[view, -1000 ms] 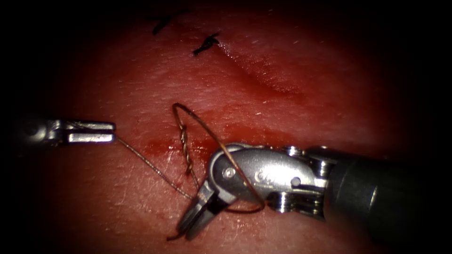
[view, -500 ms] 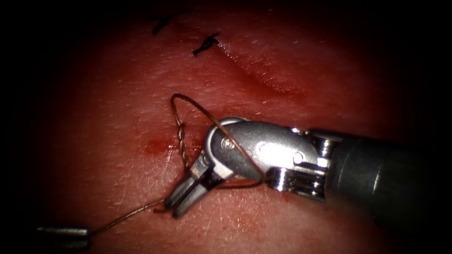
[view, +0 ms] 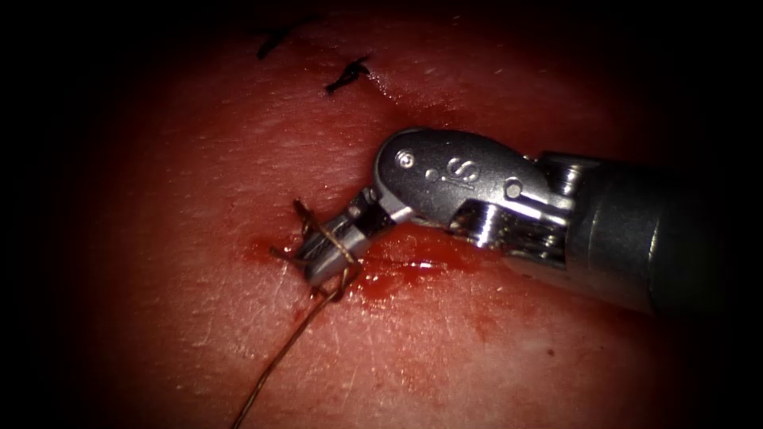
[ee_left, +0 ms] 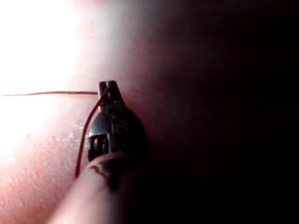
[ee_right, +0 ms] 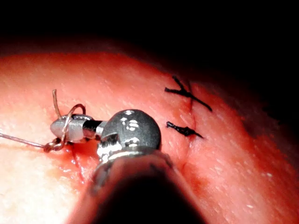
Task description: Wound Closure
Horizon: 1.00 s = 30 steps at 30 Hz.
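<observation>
- The left tool [ee_left: 108,88] is nearest. In its own wrist view its jaws are closed on the thread [ee_left: 46,93]. One strand leaves them in a straight, taut line, and a second strand curves back along the tool's body.
- In the endoscope view the thread [view: 274,373] rises from the bottom edge, up and to the right, to the right tool [view: 330,246]. That slanted line is its long axis. I judge the left tool to be holding the far end of it, so the two tools sit at opposite ends of one strand.
- The right tool's jaws look closed. A loop of thread lies over them, and a short end sticks up just beside them [ee_right: 55,100]. I judge that they are gripping this short end, though the grip itself is too small to see plainly.
- The loop lies down against the tissue [view: 199,159], at the left edge of the red fluid [view: 405,270] that marks the cut here.
- Beyond it the cut [view: 413,119] runs on to the right; two dark finished stitches [view: 348,75] lie on a separate line farther back.
- I cannot tell where the needle is.
</observation>
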Tool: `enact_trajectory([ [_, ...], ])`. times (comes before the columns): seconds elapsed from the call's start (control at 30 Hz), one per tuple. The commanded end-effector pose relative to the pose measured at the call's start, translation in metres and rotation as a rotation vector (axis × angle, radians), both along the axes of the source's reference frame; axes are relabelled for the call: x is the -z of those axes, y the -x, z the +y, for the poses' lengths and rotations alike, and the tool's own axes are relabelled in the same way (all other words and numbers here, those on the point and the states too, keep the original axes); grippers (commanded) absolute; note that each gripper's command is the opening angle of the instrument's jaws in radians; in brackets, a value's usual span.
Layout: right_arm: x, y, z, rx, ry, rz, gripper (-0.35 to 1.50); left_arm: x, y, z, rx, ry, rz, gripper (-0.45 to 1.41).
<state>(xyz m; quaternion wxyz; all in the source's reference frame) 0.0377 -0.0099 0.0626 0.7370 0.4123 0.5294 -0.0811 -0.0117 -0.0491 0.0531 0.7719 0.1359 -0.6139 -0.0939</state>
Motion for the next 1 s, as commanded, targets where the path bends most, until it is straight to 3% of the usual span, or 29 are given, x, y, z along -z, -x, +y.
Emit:
enact_trajectory([
  [0.03,-0.0006,-0.0005,0.001,-0.006,0.003,-0.003,-0.35,-0.0002,0.0005,-0.001,-0.003,-0.001,-0.002,-0.45],
  [0.23,-0.0012,-0.0001,0.0016,-0.033,0.004,-0.033,-0.35,0.002,-0.0003,-0.0037,-0.015,-0.006,-0.006,-0.45],
  [0.4,-0.0014,-0.0003,0.002,-0.056,0.022,-0.148,-0.35,0.0029,-0.0015,-0.0052,-0.022,-0.018,-0.009,-0.45],
  [0.67,-0.002,-0.0002,0.0041,-0.189,-0.001,-0.291,-0.35,0.0037,-0.0026,-0.0078,-0.017,-0.02,-0.001,-0.45],
  [0.8,-0.0023,-0.0004,0.0042,-0.262,-0.073,-0.399,-0.35,0.0044,-0.002,-0.0087,-0.015,-0.016,0.001,-0.45],
  [1.0,-0.0023,-0.0003,0.0046,-0.468,-0.336,-0.649,-0.35,0.0045,-0.0014,-0.0106,-0.023,-0.029,-0.005,-0.45],
])
